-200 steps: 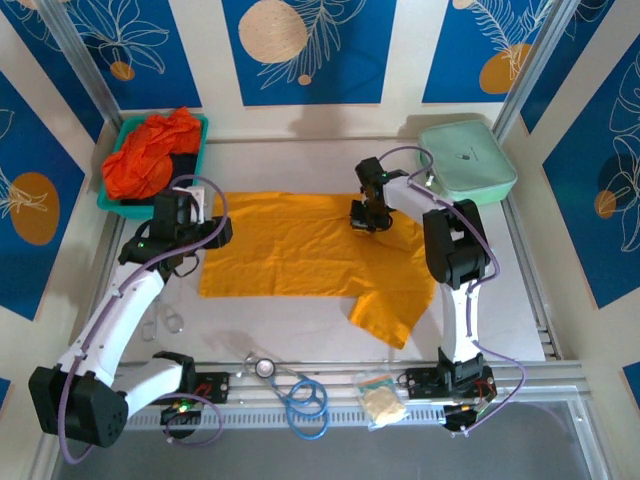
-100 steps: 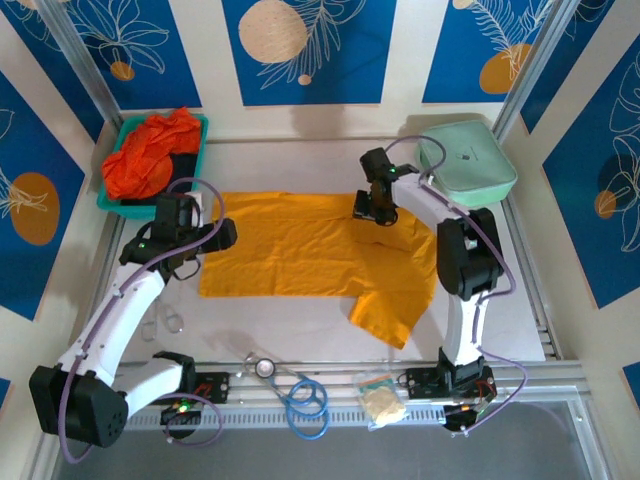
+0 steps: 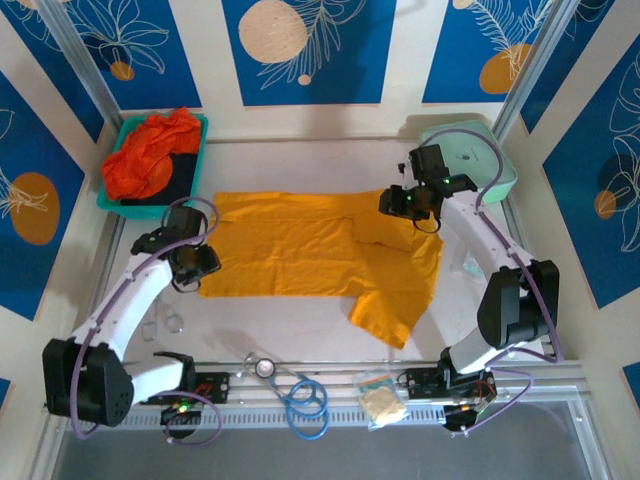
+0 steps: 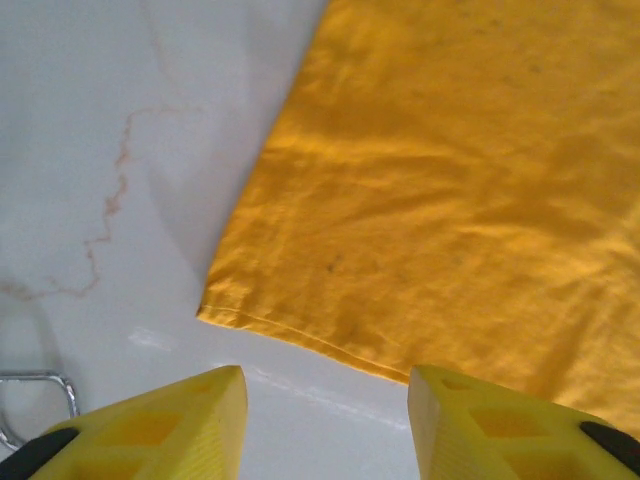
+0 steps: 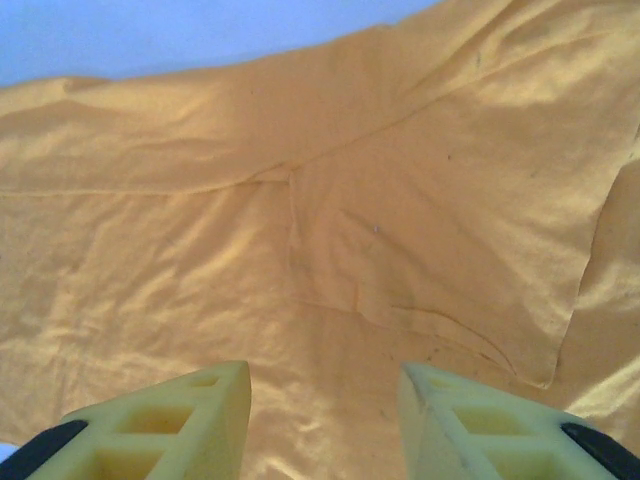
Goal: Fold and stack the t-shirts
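A mustard-yellow t-shirt (image 3: 300, 250) lies spread flat in the middle of the table, with one sleeve (image 3: 390, 312) sticking out toward the near side. My left gripper (image 3: 196, 262) hovers at the shirt's left near corner. It is open, with bare table between its yellow fingers (image 4: 150, 425) and the hem (image 4: 300, 335) just ahead. My right gripper (image 3: 400, 203) is open above the shirt's far right part, over a folded-in sleeve flap (image 5: 440, 240), holding nothing. Red-orange t-shirts (image 3: 148, 155) sit bunched in the tray.
The teal tray (image 3: 112, 206) stands at the far left and a mint-green case (image 3: 470, 160) at the far right. A stethoscope (image 3: 300, 395) and a small packet (image 3: 381, 400) lie by the near rail. A metal loop (image 4: 40, 385) lies left of my left gripper.
The right gripper has opened and moved right toward the green case, leaving the sleeve folded on the shirt. The left gripper has slid toward the shirt's near left corner.
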